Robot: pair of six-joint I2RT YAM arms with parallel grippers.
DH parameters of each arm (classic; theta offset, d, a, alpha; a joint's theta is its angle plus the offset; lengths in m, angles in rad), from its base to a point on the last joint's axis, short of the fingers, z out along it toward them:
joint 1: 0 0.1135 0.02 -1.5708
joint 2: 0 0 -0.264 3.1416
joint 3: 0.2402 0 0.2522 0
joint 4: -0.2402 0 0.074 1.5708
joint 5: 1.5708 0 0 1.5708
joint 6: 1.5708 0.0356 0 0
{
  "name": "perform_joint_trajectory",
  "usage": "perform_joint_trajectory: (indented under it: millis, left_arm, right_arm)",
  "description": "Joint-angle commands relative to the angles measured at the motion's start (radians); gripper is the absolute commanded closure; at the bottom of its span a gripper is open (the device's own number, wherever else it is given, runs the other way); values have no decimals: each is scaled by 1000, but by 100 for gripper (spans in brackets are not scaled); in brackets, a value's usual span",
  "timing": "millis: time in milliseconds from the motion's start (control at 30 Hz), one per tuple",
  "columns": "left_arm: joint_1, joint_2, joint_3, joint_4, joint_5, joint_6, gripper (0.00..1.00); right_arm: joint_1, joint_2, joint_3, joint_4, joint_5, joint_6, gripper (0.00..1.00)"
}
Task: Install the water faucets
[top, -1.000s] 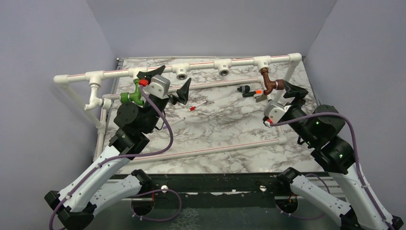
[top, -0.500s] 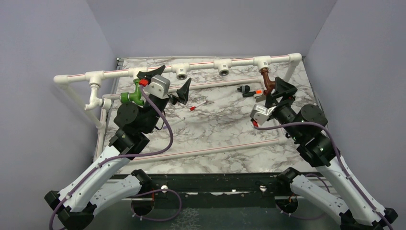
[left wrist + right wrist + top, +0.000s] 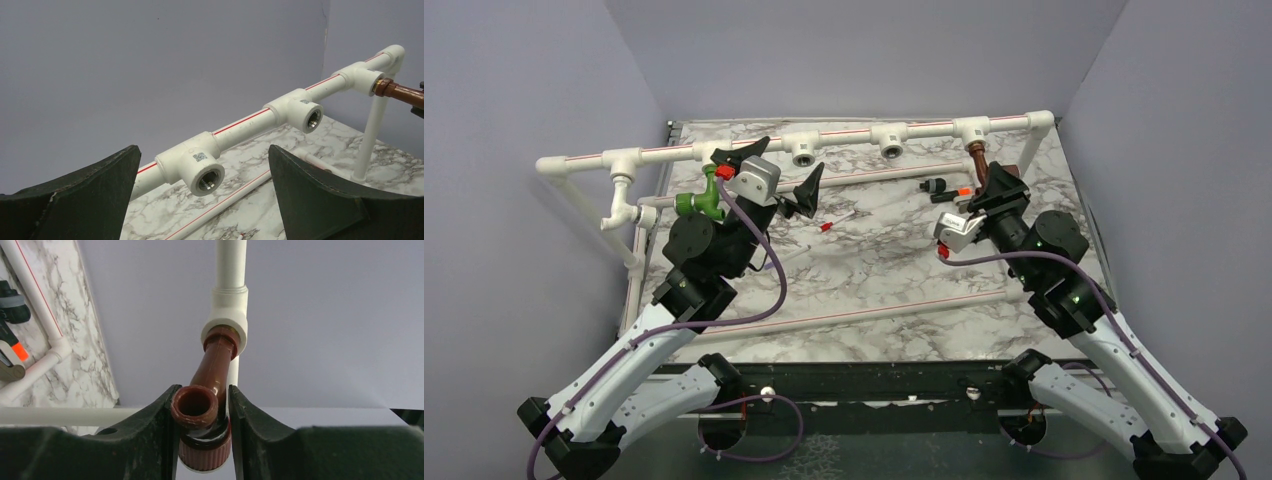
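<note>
The brown faucet is seen between the fingers of the right gripper. The dark fingers are closed against its two sides, so it is gripped at the body just behind the round spout mouth. Its stem is joined to a white T-fitting at the right end of the top pipe. From above, the right gripper is placed directly below that fitting, close to the frame's right corner post and the right wall.

The green faucet is seated at a white fitting on the frame's left side, just beside the left arm's wrist and untouched by its fingers. The left gripper is spread wide and nothing is held in it. Two unfilled T-fittings are faced by it, with clear air between.

A small black piece with an orange tip is laid on the marble table, just left of the right gripper. The middle of the table holds a small white piece with a red tip. The frame is hemmed by grey walls on three sides.
</note>
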Motion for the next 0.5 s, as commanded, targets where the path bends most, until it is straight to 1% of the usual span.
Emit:
perform_joint_trajectory:
  millis: [0, 133, 200, 267, 467]
  left_arm:
    - [-2, -2, -8, 28, -19, 9, 1]
    - [-2, 0, -9, 28, -17, 5, 1]
    - [-2, 1, -9, 28, -15, 5, 1]
    - [-2, 2, -8, 28, -15, 4, 1]
    - [-3, 5, -8, 28, -15, 5, 1]
  right_arm:
    - [5, -6, -16, 73, 33, 50, 64]
    - [5, -13, -19, 98, 19, 191, 84]
    - [4, -14, -21, 111, 10, 280, 97]
    - [4, -19, -30, 146, 4, 380, 100]
    - [4, -21, -64, 221, -49, 654, 100]
